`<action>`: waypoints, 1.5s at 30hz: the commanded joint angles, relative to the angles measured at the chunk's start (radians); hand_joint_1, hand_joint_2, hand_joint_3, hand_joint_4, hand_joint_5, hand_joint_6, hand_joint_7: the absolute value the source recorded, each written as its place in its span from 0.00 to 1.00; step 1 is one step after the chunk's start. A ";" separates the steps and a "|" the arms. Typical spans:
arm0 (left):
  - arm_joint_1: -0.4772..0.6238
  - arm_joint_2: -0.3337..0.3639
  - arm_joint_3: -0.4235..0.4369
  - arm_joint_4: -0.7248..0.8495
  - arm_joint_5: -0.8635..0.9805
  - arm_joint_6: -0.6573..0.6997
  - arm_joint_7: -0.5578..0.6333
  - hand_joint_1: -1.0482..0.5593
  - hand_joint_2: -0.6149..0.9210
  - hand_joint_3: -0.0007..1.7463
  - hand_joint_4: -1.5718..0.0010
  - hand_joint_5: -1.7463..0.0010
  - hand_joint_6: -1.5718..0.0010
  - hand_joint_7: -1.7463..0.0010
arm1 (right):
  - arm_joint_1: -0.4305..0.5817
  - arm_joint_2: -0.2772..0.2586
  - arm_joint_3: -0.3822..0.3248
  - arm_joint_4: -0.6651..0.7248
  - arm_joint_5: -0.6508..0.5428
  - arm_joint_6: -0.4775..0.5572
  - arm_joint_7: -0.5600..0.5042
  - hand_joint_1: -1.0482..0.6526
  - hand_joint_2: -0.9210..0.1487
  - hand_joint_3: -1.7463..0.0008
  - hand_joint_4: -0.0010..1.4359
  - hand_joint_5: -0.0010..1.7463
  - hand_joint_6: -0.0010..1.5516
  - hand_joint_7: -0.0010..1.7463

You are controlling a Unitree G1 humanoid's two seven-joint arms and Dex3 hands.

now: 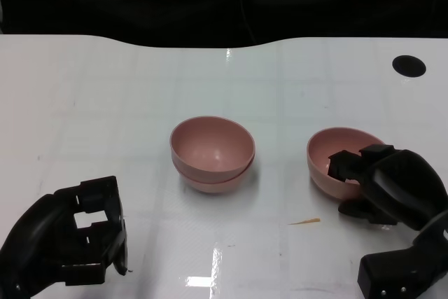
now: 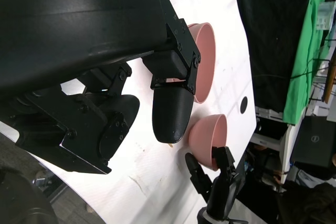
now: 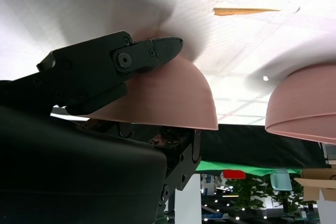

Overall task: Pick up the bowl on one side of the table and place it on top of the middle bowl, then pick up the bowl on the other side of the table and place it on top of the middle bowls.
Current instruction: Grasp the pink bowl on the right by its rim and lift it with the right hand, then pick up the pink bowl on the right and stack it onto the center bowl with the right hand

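Observation:
Two pink bowls sit nested as the middle stack (image 1: 212,150) (image 2: 206,51) (image 3: 304,108) at the table's centre. A third pink bowl (image 1: 334,153) (image 2: 206,135) (image 3: 168,98) stands to its right on the white table (image 1: 140,103). My right hand (image 1: 388,180) (image 2: 220,182) (image 3: 105,72) grips that bowl's near rim, with fingers both inside and outside the wall. The bowl still seems to touch the table. My left hand (image 1: 77,239) (image 2: 173,103) hovers at the near left, well away from the stack, holding nothing, its fingers closed.
A thin tan sliver (image 1: 306,221) (image 3: 245,11) lies on the table just in front of the right bowl. A black round spot (image 1: 409,66) marks the far right of the table. Dark backdrop runs behind the table's far edge.

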 commanded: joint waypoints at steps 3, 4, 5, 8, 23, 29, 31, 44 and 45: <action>0.008 -0.002 0.000 0.017 0.015 -0.045 -0.008 0.81 0.88 0.77 0.42 0.00 0.53 0.00 | -0.005 -0.124 -0.079 -0.239 0.119 -0.048 0.246 0.50 0.00 0.86 0.54 1.00 0.34 1.00; 0.007 -0.003 0.000 0.022 0.016 -0.053 -0.010 0.81 0.88 0.77 0.42 0.00 0.53 0.00 | 0.001 -0.134 -0.093 -0.275 0.135 -0.045 0.281 0.51 0.00 0.85 0.55 1.00 0.34 1.00; 0.007 -0.003 -0.001 0.026 0.017 -0.058 -0.011 0.81 0.88 0.77 0.42 0.00 0.53 0.00 | 0.008 -0.140 -0.104 -0.304 0.148 -0.041 0.309 0.51 0.00 0.85 0.55 1.00 0.34 1.00; 0.003 -0.006 -0.005 0.040 0.023 -0.079 -0.013 0.81 0.88 0.77 0.43 0.00 0.53 0.00 | 0.007 -0.169 -0.142 -0.389 0.197 -0.047 0.414 0.51 0.00 0.83 0.54 1.00 0.34 1.00; -0.002 -0.010 -0.009 0.042 0.034 -0.070 -0.005 0.80 0.89 0.74 0.43 0.00 0.53 0.00 | -0.093 -0.128 -0.205 -0.561 0.269 -0.026 0.676 0.45 0.00 0.78 0.57 1.00 0.35 1.00; 0.000 -0.010 -0.013 0.032 0.039 -0.062 -0.002 0.80 0.89 0.75 0.43 0.00 0.53 0.00 | -0.143 -0.080 -0.189 -0.542 0.246 -0.038 0.691 0.43 0.00 0.77 0.59 1.00 0.37 1.00; 0.002 -0.010 -0.015 0.023 0.040 -0.052 0.003 0.80 0.89 0.75 0.43 0.00 0.53 0.00 | -0.165 -0.056 -0.178 -0.532 0.231 -0.035 0.683 0.45 0.05 0.79 0.59 1.00 0.38 1.00; 0.003 -0.017 -0.022 0.040 0.047 -0.092 -0.010 0.78 0.87 0.73 0.45 0.00 0.53 0.00 | -0.246 0.058 -0.128 -0.466 0.156 -0.022 0.646 0.46 0.13 0.79 0.62 1.00 0.43 0.89; 0.002 -0.018 -0.022 0.045 0.048 -0.103 -0.014 0.78 0.87 0.73 0.45 0.00 0.53 0.00 | -0.247 0.062 -0.125 -0.465 0.151 -0.019 0.643 0.46 0.13 0.78 0.61 1.00 0.43 0.89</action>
